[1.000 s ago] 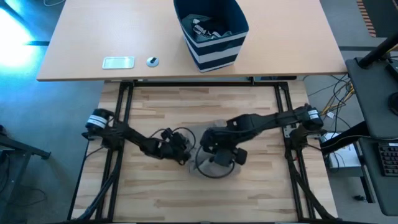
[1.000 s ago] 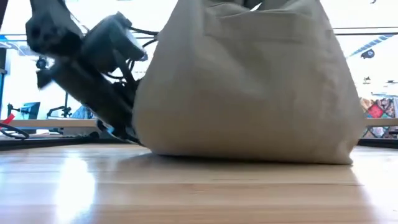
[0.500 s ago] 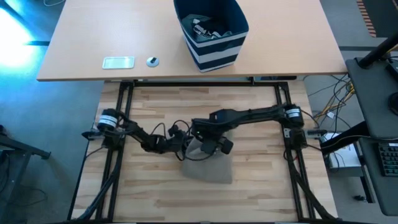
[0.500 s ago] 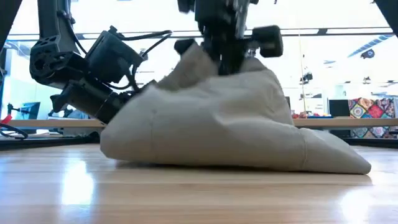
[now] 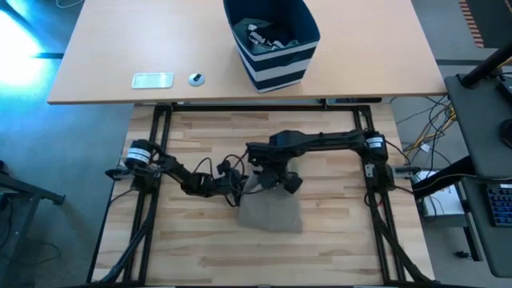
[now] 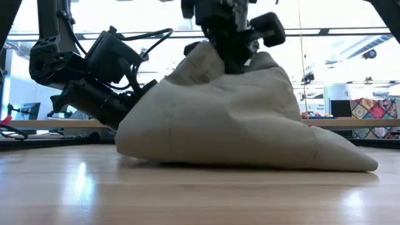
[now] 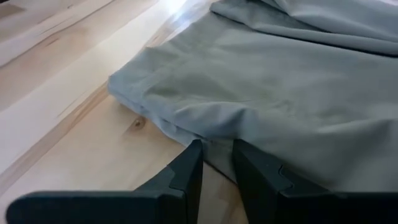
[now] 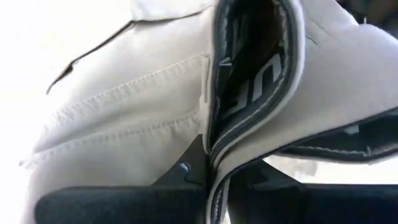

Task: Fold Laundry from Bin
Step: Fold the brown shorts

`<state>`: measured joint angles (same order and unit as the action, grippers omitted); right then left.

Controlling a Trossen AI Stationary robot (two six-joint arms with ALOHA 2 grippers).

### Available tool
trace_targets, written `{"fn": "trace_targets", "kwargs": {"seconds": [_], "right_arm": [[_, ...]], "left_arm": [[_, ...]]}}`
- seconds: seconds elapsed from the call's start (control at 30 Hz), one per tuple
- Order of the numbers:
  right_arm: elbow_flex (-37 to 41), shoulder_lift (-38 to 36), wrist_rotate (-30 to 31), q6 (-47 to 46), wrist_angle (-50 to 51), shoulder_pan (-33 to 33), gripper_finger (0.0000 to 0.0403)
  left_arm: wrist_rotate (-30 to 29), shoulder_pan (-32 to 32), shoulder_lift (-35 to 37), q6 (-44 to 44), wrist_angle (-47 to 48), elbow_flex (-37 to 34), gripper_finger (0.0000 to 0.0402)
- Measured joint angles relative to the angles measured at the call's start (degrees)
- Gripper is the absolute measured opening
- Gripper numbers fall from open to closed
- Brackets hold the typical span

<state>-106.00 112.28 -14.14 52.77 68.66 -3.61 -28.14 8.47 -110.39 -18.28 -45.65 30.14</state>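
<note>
Wood table [image 5: 200, 248] — beige garment [image 5: 270, 210] | pinched by right pincer [image 8: 214, 177] — left pincer [image 7: 217, 163].

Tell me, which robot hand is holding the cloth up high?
The right gripper. It pinches the top of the beige garment and lifts it into a peak, while the left gripper grips the garment's edge low down by the table.

The soft beige cloth garment [image 5: 270, 210], a second ago hanging as a tall bundle filling the low view, now slumps low and spreads toward lower centre of the high view. The right gripper [image 5: 270, 178], still pinching it, has shifted up-frame; the left gripper [image 5: 238, 192] has moved slightly right.
</note>
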Motion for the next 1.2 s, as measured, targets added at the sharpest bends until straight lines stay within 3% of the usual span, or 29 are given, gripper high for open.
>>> {"fn": "trace_targets", "kwargs": {"seconds": [0.23,0.53,0.8,1.03,1.2], "right_arm": [[0.3,4.8,1.1,2.2,-0.8,-3.7,0.0021],[0.1,7.4,12.3,-2.8,-3.7,-5.3,0.0031],[-5.4,6.6,12.5,-7.0,-6.1,-5.8,0.0095],[-3.6,6.8,13.1,-11.7,-5.0,-7.7,0.0159],[-3.9,6.2,12.0,-16.0,-3.4,-8.0,0.0181]], "left_arm": [[0.4,0.0,0.0,1.4,-0.1,0.1,0.0077],[2.1,0.0,0.0,4.3,-0.3,0.1,0.0077],[2.3,0.0,-0.1,5.3,-0.3,0.1,0.0077],[2.4,0.1,-0.1,3.8,-0.4,0.0,0.0077],[2.7,0.1,0.8,3.3,0.2,-0.3,0.0077]]}}
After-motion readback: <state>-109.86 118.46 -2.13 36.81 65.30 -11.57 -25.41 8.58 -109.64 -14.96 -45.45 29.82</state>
